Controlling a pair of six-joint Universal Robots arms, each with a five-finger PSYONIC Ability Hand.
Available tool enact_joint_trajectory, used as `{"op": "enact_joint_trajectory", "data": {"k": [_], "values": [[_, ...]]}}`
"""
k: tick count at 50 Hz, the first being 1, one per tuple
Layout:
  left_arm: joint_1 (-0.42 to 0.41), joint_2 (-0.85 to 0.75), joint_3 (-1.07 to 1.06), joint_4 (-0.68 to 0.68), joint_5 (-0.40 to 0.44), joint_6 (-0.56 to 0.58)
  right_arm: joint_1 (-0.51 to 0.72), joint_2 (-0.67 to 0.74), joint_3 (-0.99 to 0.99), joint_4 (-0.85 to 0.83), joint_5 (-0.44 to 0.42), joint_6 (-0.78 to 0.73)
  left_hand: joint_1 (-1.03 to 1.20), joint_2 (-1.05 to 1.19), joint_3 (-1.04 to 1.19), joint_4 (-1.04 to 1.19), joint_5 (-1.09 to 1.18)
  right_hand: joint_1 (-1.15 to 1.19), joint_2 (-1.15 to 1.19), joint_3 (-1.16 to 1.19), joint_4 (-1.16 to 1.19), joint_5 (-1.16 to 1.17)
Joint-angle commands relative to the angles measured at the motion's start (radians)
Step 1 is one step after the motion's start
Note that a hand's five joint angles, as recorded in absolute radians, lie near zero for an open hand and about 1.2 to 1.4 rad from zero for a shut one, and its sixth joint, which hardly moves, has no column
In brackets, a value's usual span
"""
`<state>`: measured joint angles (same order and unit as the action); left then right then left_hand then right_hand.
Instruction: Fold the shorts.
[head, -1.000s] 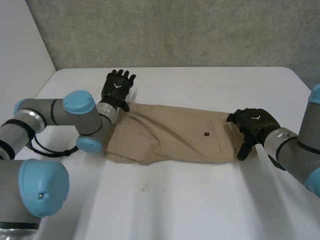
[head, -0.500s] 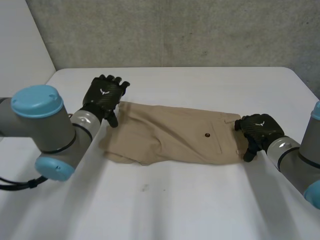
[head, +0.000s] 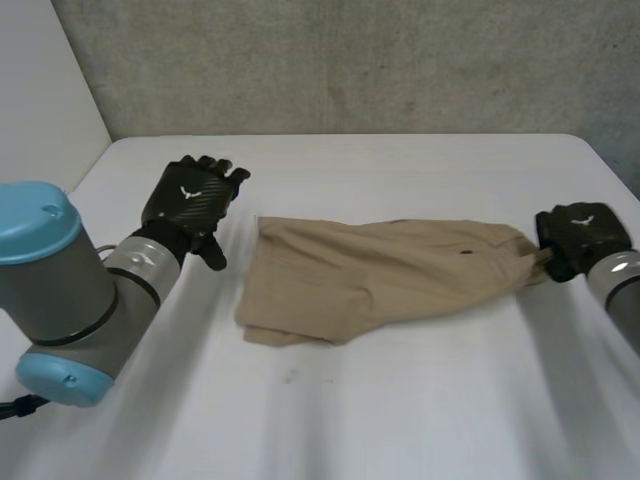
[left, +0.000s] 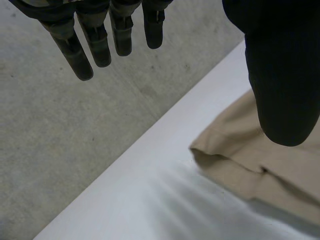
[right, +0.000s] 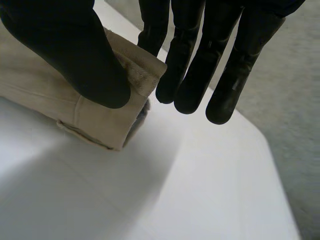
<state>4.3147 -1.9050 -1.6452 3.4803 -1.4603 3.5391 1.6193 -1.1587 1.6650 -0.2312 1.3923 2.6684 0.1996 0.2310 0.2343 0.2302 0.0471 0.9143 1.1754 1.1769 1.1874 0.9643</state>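
Note:
Tan shorts (head: 380, 275) lie crumpled across the middle of the white table (head: 400, 420), stretched toward the right. My right hand (head: 578, 235) is shut on their right end. In the right wrist view its thumb (right: 65, 50) pinches the waistband corner (right: 135, 70) against the fingers, and the cloth (right: 45, 95) is lifted slightly off the table. My left hand (head: 188, 205) hovers open to the left of the shorts, clear of them. In the left wrist view its fingers (left: 95, 40) are straight and the shorts' left corner (left: 240, 160) lies beyond the thumb.
A grey concrete wall (head: 350, 60) stands behind the table's far edge. The table's right corner lies close behind my right hand. My left arm's large elbow joint (head: 50, 290) sits over the front left of the table.
My right hand closed on the shorts' right end and dragged them to the right, bunching the cloth. My left hand came off the left end and drew back leftward.

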Motion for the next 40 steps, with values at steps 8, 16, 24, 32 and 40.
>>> {"op": "enact_joint_trajectory", "data": {"k": [8,16,24,32,40], "values": [[0.023,0.176,-0.134,-0.038,0.003,-0.092,-0.099,-0.039,-0.12,0.161,-0.019,-0.157,0.014,-0.017,-0.021,-0.017,-0.008,0.482,0.221,0.219,0.209,0.257],[0.011,0.211,-0.163,-0.038,0.002,-0.106,0.155,-0.062,-0.286,0.181,-0.027,-0.15,0.008,-0.023,-0.027,-0.023,-0.014,0.482,0.221,0.219,0.209,0.257],[0.005,0.244,-0.176,-0.041,0.002,-0.155,0.46,0.052,-0.378,0.167,-0.139,-0.174,0.008,-0.023,-0.027,-0.023,-0.014,0.482,0.221,0.219,0.209,0.257],[0.005,0.245,-0.176,-0.041,0.002,-0.167,0.643,0.231,-0.375,0.182,-0.294,-0.281,0.008,-0.023,-0.027,-0.023,-0.014,0.089,-0.172,-0.174,-0.184,-0.136],[0.002,0.241,-0.137,-0.03,0.003,-0.169,0.636,0.11,-0.39,0.17,-0.208,-0.152,0.005,-0.026,-0.03,-0.025,-0.017,-0.74,-1.001,-1.002,-1.013,-0.964]]}}
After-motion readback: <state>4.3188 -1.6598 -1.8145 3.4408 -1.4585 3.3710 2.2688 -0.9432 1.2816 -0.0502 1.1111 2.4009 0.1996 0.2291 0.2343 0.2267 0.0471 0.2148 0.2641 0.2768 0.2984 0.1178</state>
